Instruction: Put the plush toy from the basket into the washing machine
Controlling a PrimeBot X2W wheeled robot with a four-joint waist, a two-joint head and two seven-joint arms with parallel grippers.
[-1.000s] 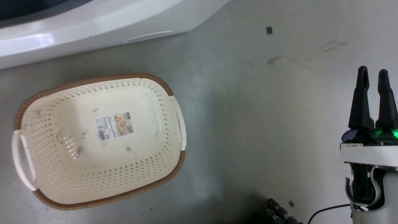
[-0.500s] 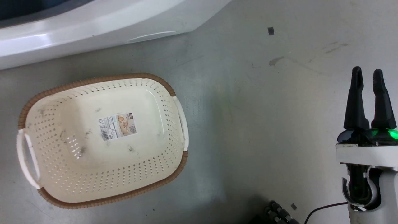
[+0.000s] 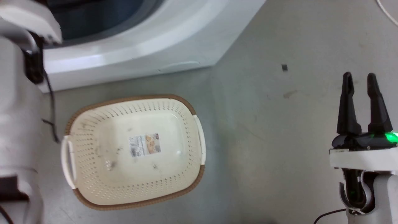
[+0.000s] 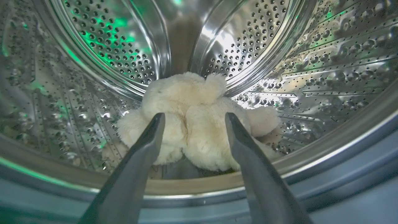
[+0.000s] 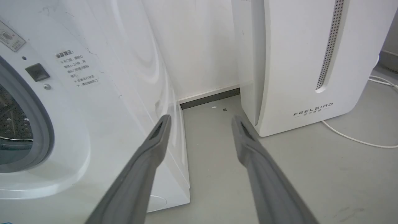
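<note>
We find the plush toy (image 4: 199, 124) lying low in the drum (image 4: 108, 46) of the washing machine (image 3: 140, 53), just behind the front lip. Our left gripper (image 4: 194, 115) points into the opening with its fingers spread wide and nothing pinched between them. From this angle we cannot tell whether the tips brush the fur or stop short of it.

Our right gripper (image 3: 359, 75) hangs over the grey floor (image 3: 264, 140), well apart from the basket (image 3: 130, 203), its fingers parted around air. The basket sits on the floor near the machine's front, with our pale left forearm (image 3: 15, 124) beside its left handle. To the machine's right stands a white appliance (image 5: 295, 62), with a strip of floor between them and a white cable (image 5: 351, 140) trailing beside it.

The toy is shaggy, cream and lumpy. The drum is polished steel, perforated and ribbed, and catches green light. A grey rubber gasket (image 5: 46, 133) rings the opening. The basket is oval perforated plastic with a brown woven-look rim, white handles and a printed label (image 3: 145, 144) on its bottom.
</note>
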